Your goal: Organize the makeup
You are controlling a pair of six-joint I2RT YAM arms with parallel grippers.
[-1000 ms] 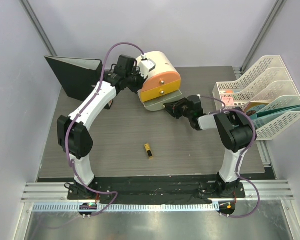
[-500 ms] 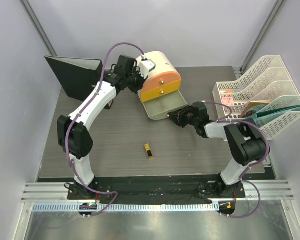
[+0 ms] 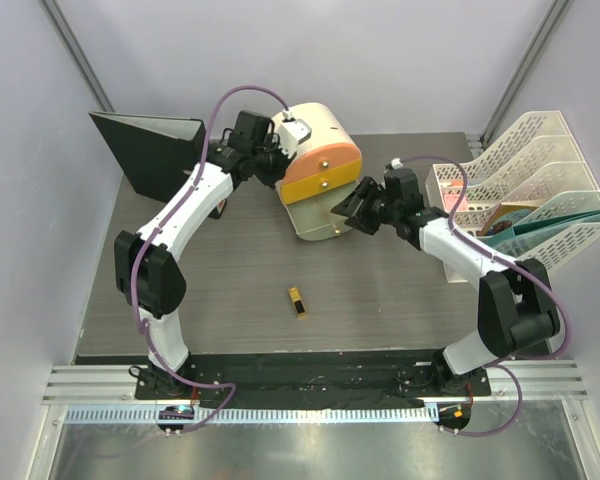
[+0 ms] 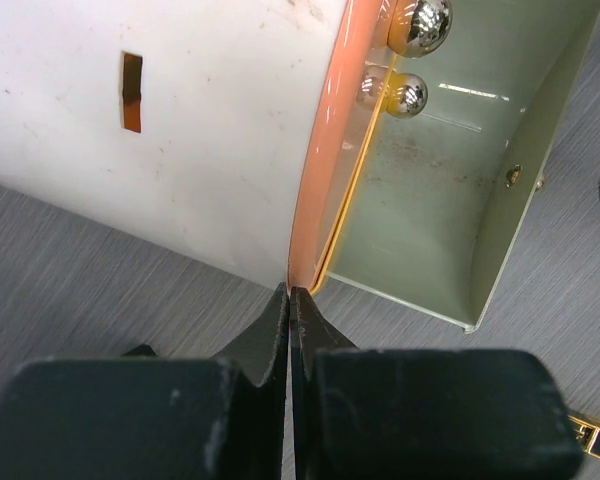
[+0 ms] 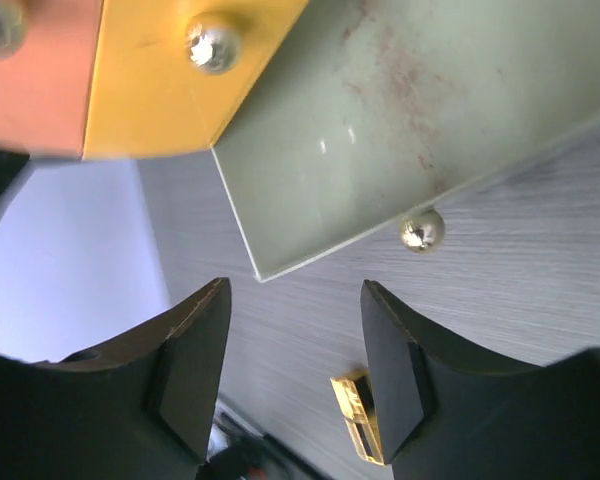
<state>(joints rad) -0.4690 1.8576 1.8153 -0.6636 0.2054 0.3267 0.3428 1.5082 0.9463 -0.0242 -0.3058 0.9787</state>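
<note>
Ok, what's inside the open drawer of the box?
The drawer looks empty as far as the left wrist view shows: a bare, stained green floor and a small fastener on its front wall. The back part, tucked under the box, is covered.

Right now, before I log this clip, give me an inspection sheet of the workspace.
Surface: dark wood-grain table, no spills seen.
Job's things: black-gold lipstick lying loose mid-table; other makeup not seen.
Makeup storage: cream-and-orange cylindrical box, bottom drawer pulled open, nothing seen inside.
Grippers: left gripper shut at the box's rim; right gripper open by the drawer's front.
Cables: purple cables along both arms.
Surroundings: black file stand rear left; white file rack right.
</note>
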